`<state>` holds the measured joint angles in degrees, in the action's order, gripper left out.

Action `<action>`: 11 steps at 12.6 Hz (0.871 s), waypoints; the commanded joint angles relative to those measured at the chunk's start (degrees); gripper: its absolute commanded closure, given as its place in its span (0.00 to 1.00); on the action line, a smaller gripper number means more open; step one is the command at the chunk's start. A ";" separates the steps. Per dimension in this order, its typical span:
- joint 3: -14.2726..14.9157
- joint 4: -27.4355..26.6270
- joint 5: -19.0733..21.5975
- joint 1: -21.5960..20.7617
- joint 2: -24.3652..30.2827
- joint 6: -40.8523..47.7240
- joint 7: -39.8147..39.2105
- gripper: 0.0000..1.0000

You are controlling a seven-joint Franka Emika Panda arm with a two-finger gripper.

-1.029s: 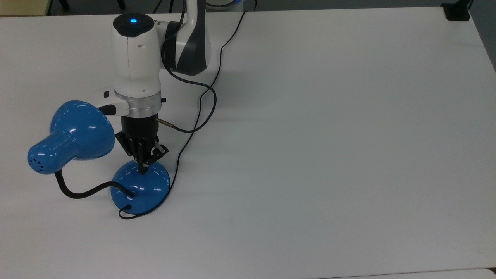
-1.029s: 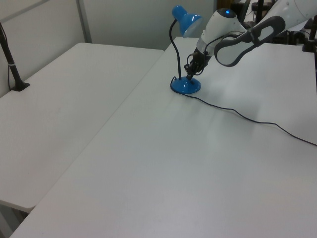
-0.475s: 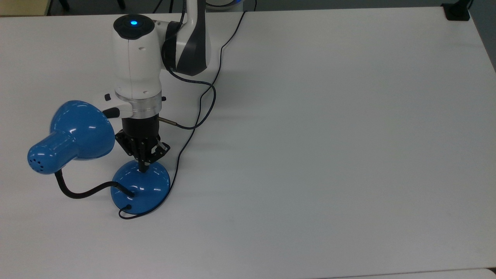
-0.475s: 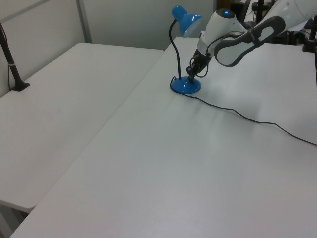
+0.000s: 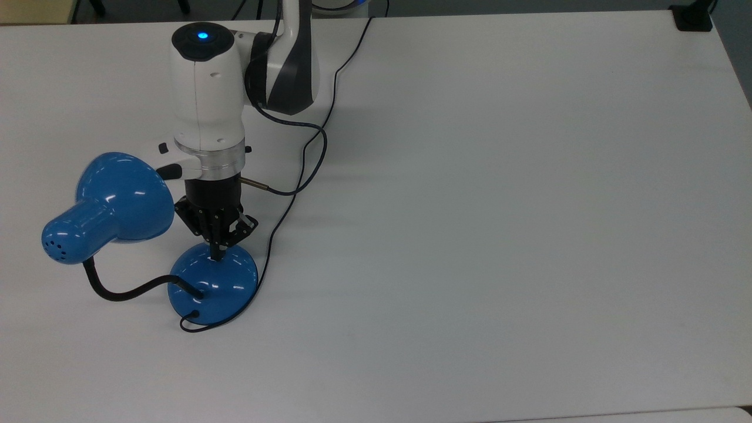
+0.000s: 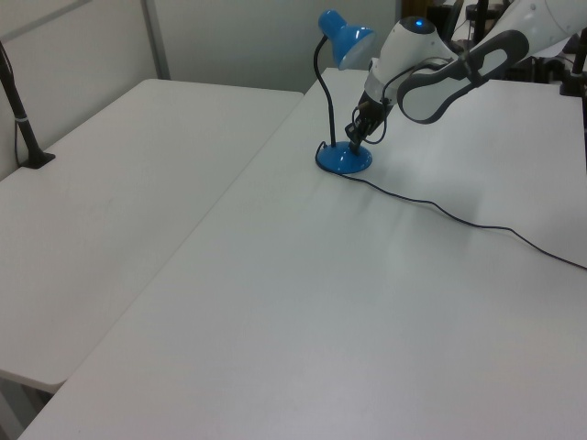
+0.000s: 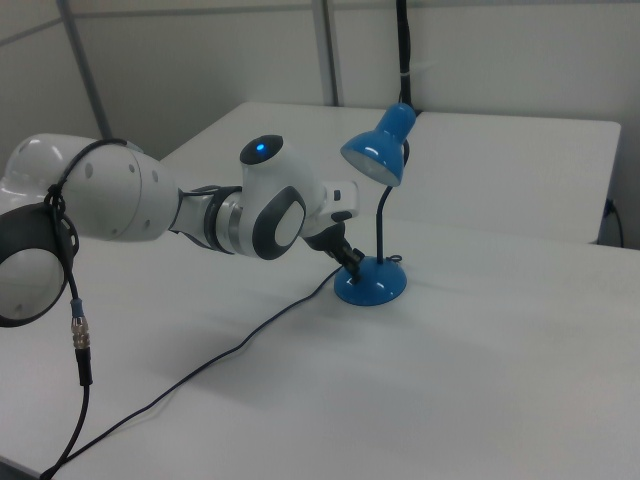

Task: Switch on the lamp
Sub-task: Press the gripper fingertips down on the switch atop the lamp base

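— Top view first: where is the glossy blue desk lamp (image 5: pixel 147 247) with the bell-shaped shade?

— At the top view's left, on the white bench (image 5: pixel 499 235). Its domed round blue base (image 5: pixel 213 284) sits flat, the black flexible gooseneck (image 5: pixel 126 289) curls off toward the top view's left, and the shade (image 5: pixel 108 205) hangs beside the arm's wrist. The thin black cord (image 5: pixel 294 194) runs away toward the top view's upper edge.

— And the gripper (image 5: pixel 217 254)?

— Pointing down at the dome, the fingers (image 5: pixel 216 247) drawn together into a single narrow tip, gripping nothing. That tip lies on or just above the upper part of the dome; the left view puts the gripper (image 6: pixel 353 139) right over the base too.

— So which step is this?

— The press itself, I judge. The small black switch is hidden under the tip, and the shade's mouth in the right view (image 7: pixel 368 160) shows no clear glow, so the lamp looks unlit.

— What does the next move call for?

— A short, firm push straight down on the switch, kept centred so the tip does not slide off the glossy curve or shove the base, then a lift clear.
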<state>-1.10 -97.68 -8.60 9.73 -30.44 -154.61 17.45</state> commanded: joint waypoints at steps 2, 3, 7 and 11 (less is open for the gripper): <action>0.14 -0.41 -1.42 0.55 0.82 2.12 -0.92 1.00; 0.14 -0.32 -1.42 0.55 0.56 2.03 -0.92 1.00; 0.14 -0.23 -1.51 0.55 -0.31 1.33 -1.01 1.00; 0.14 0.73 -2.91 0.73 -1.90 -0.60 -0.92 1.00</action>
<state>-1.12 -97.73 -10.21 10.32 -30.74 -154.39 17.26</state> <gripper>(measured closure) 0.991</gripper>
